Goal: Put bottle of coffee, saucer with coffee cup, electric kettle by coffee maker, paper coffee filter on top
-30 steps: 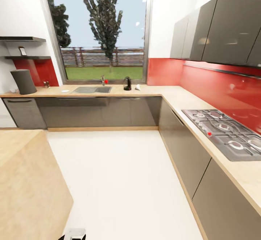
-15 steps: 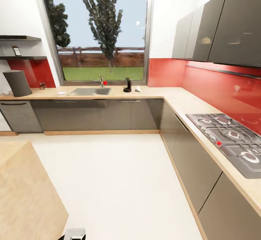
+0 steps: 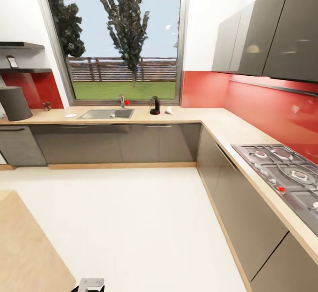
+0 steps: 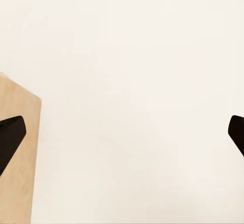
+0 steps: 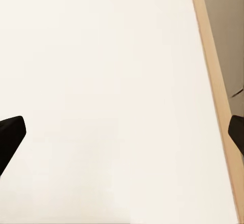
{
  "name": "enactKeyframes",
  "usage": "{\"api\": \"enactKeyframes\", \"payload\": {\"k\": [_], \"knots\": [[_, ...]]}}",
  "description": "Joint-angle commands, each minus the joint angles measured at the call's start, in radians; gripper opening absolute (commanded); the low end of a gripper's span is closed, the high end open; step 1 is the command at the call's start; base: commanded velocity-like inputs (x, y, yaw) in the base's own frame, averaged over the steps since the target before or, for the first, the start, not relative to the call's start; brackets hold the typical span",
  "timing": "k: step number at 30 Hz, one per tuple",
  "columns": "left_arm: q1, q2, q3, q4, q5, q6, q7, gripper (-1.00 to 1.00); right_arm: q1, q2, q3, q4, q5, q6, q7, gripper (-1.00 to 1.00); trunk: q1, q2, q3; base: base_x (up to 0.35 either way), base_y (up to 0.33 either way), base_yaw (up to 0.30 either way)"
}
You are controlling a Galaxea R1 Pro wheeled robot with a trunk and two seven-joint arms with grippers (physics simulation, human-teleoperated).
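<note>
My left hand (image 4: 122,137) is spread wide and holds nothing; its two dark fingertips (image 4: 10,135) sit at opposite edges of the wrist view, over pale floor (image 4: 132,82) and a corner of the light-wood island (image 4: 18,158). My right hand (image 5: 122,137) is equally wide and empty, above the same floor, with a wooden plinth strip (image 5: 216,97) and grey cabinet front (image 5: 226,26) alongside.

From my head, the floor stretches ahead to an L-shaped light-wood countertop (image 3: 185,115) over grey cabinets. Under a large window (image 3: 117,40), a steel sink (image 3: 107,114) is set into the countertop. Just past the sink, to its right, stands the small dark electric kettle (image 3: 154,105), with the off-white paper coffee filter (image 3: 168,110) lying near it on the countertop. Left of the sink lies the white saucer (image 3: 70,115). At the far left stands a dark grey cylindrical object (image 3: 14,102). Above it, two dark wall shelves are mounted, and on the lower shelf (image 3: 26,70) sits a small dark bottle of coffee (image 3: 13,62). A gas hob (image 3: 287,177) is set into the countertop's right run, below a red backsplash (image 3: 265,106).
</note>
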Motion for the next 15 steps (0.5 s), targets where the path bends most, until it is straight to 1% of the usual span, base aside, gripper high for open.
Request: {"api": "enactKeyframes", "payload": {"k": [1,15], "knots": [[-0.001,0.000,0.000,0.001,0.001,-0.003,-0.001,1.00,-0.001,0.000,0.000,0.001,0.001,-0.003,0.000,1.00,0.001,-0.002,-0.002,0.335,0.000,0.000],[-0.001,0.000,0.001,0.002,0.002,-0.003,-0.001,1.00,-0.001,0.000,0.000,0.001,0.001,-0.003,0.000,1.00,0.001,-0.002,-0.002,0.335,0.000,0.000]]}}
